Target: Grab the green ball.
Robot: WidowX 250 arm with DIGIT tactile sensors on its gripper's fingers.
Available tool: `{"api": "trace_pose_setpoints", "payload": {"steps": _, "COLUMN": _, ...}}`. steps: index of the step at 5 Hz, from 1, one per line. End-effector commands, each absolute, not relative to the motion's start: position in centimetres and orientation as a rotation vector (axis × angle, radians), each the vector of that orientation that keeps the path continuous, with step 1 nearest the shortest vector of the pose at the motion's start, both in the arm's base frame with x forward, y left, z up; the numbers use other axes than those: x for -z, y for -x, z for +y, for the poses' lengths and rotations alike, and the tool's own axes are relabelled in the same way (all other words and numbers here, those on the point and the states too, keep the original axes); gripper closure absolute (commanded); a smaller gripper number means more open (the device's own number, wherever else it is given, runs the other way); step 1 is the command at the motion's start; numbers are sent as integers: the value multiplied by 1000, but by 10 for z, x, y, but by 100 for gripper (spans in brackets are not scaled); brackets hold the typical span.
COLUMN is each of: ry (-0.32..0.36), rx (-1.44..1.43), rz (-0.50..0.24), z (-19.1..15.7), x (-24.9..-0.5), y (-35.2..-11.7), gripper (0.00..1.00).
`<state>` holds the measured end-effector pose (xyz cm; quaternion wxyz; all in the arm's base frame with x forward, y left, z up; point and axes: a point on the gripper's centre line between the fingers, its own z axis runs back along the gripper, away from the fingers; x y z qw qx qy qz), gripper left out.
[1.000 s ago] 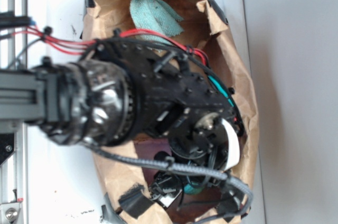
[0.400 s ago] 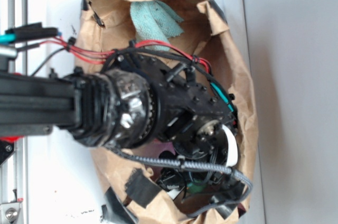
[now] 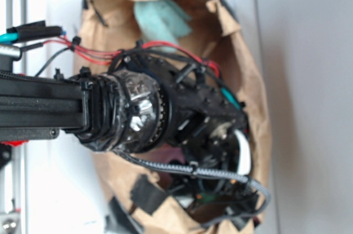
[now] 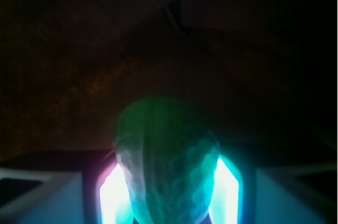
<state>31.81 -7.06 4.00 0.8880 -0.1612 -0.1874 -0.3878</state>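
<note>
The gripper (image 4: 169, 192) clasps the green ball (image 4: 166, 160) between its two glowing fingers (image 4: 112, 192), deep inside a crumpled brown paper bag (image 3: 251, 79). The black arm (image 3: 127, 112) fills the bag's mouth. A pale teal terry cloth (image 3: 162, 19) lies against the bag's far edge. The ball's surface is finely dimpled.

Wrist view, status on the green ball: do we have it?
Gripper down inside the paper bag, jaws pressed against both sides of the green ball. Teal cloth at the bag's far end, clear of the grasp. Nothing in the way.
</note>
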Motion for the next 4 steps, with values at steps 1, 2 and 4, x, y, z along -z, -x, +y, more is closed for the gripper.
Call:
{"api": "trace_pose_setpoints", "payload": {"steps": 1, "ry": 313, "rx": 740, "rz": -473, "z": -49, "x": -90, "y": -318, "gripper": 100}}
{"api": "trace_pose_setpoints", "payload": {"steps": 2, "ry": 207, "rx": 655, "rz": -480, "z": -32, "x": -113, "y": -315, "gripper": 100}}
{"api": "trace_pose_setpoints", "payload": {"steps": 4, "ry": 90, "rx": 506, "rz": -385, "z": -15, "x": -138, "y": -301, "gripper": 100}}
